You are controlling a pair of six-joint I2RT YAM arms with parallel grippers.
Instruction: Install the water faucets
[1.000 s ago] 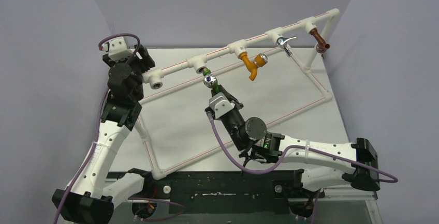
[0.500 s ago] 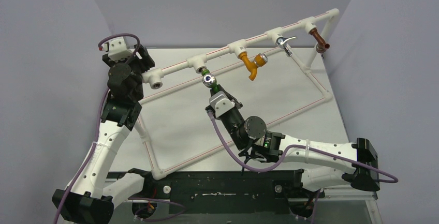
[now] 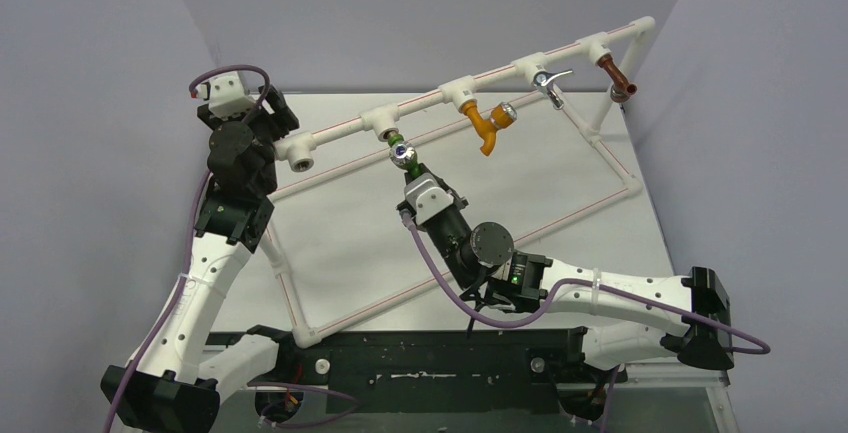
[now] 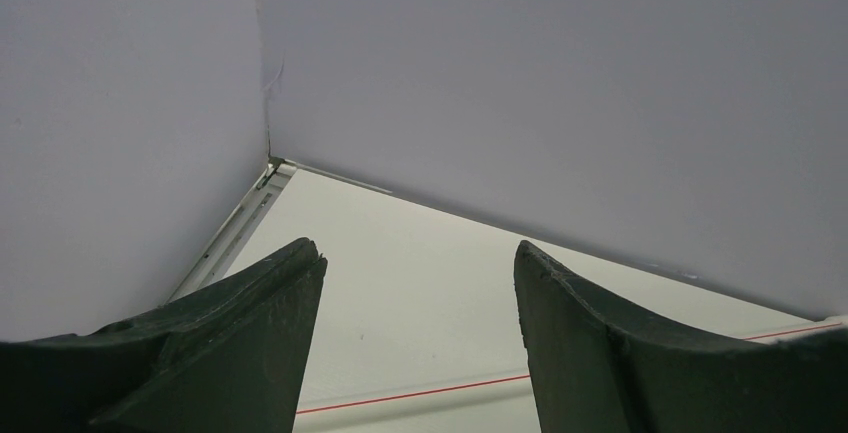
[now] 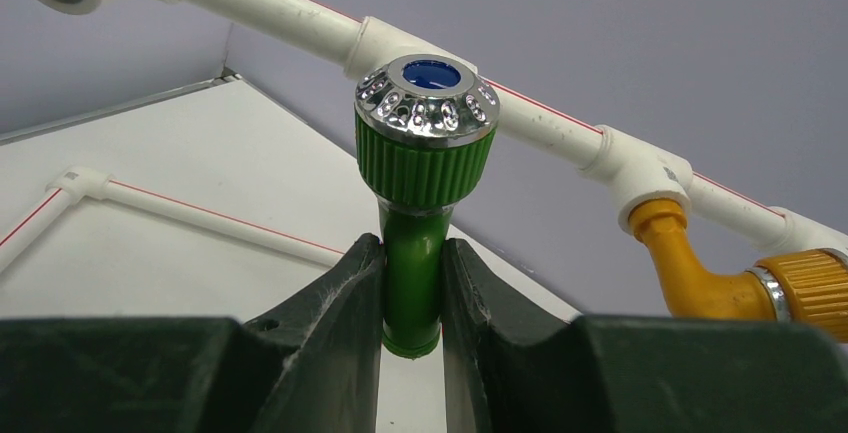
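Observation:
The green faucet (image 3: 402,151) hangs at a tee fitting (image 3: 384,123) of the raised white pipe (image 3: 340,133), its silver knob facing the camera. My right gripper (image 3: 410,169) is shut on its spout; in the right wrist view both fingers pinch the green spout (image 5: 412,278) below the knob (image 5: 427,100). My left gripper (image 3: 262,113) is open and empty, up at the pipe's left end beside the open tee socket (image 3: 299,163); its view shows only the spread fingers (image 4: 250,333), table, wall and a red-striped white pipe.
An orange faucet (image 3: 487,125), a chrome faucet (image 3: 549,83) and a brown faucet (image 3: 619,81) hang further right on the pipe. A white pipe frame (image 3: 470,253) with red stripes lies on the table. Grey walls stand close on three sides.
The right wrist has shifted slightly up and left with the green faucet in its grip. The left arm has not moved.

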